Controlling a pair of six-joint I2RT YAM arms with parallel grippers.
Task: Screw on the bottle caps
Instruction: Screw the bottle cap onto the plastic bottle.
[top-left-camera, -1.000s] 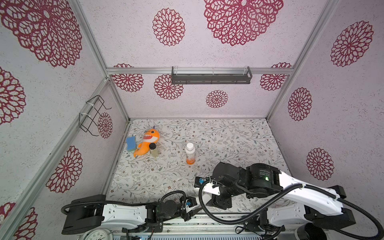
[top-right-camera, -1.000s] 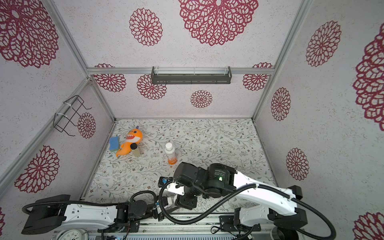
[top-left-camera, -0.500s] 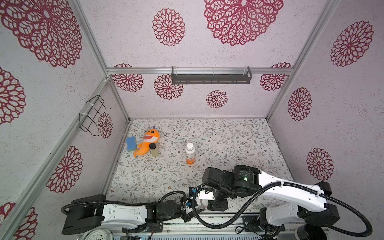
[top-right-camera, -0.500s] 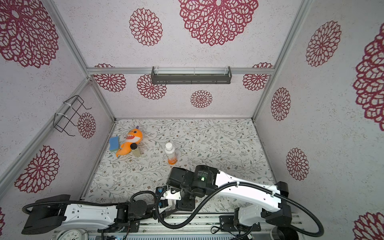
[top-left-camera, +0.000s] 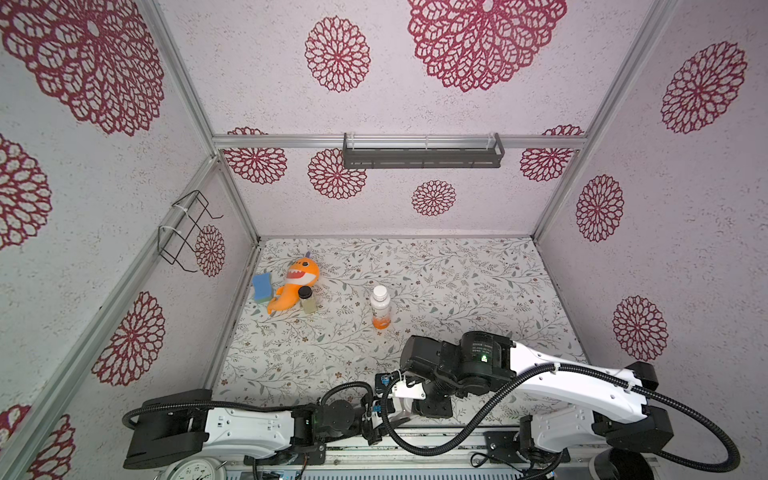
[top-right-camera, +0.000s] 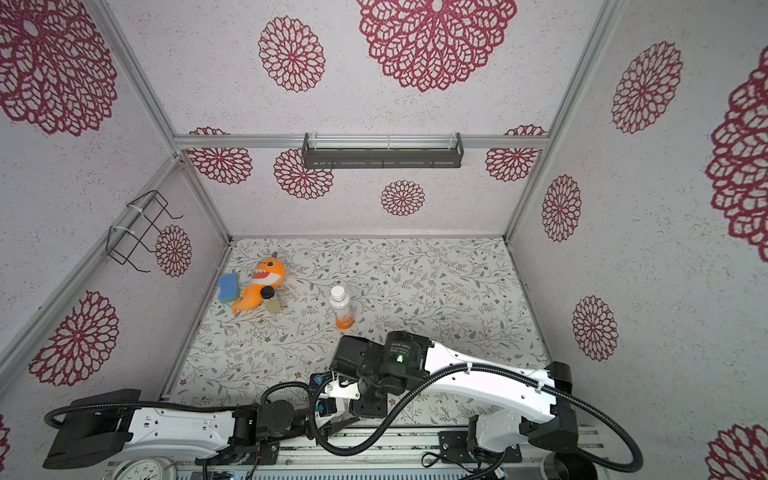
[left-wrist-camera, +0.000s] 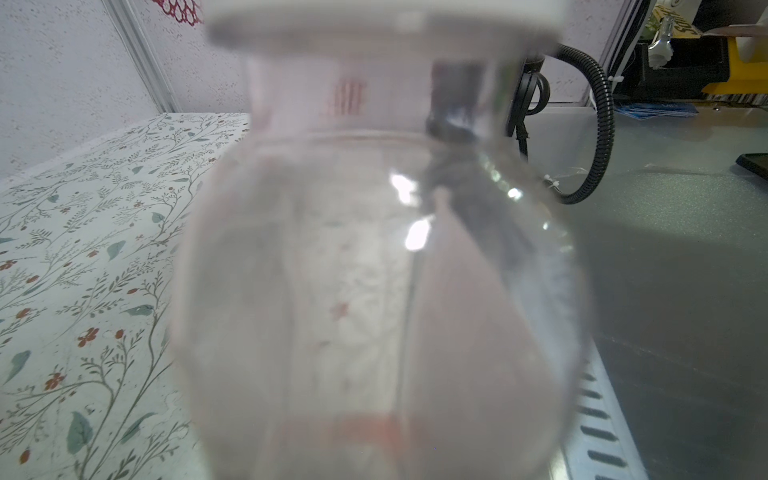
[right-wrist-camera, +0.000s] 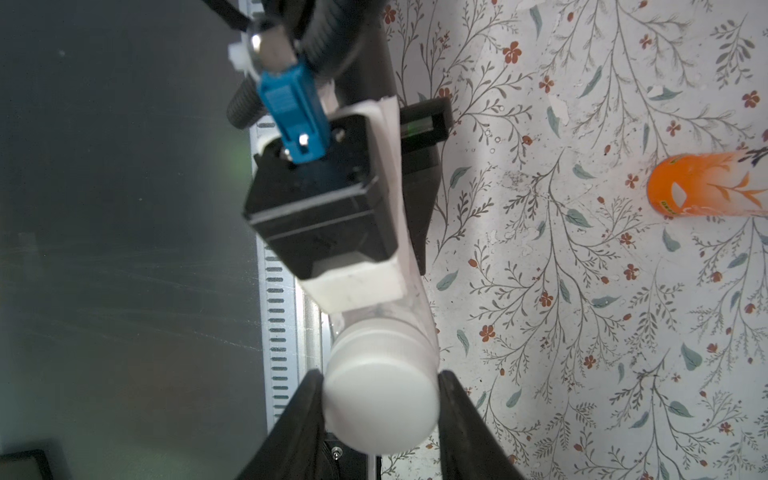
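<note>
Fingers of right gripper pinch round white plastic cap atop clear plastic bottle, which left gripper clamps. Tightening judged unfinished. Orange-based labelled bottle, standing well apart, appears already capped.

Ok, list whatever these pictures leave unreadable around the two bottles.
Held bottle: label blurred, too near left wrist lens; right arm mostly covers it in both top views.
White cap: threads hidden beneath it, right wrist view.
Orange bottle: neck cut off at right wrist edge.
</note>
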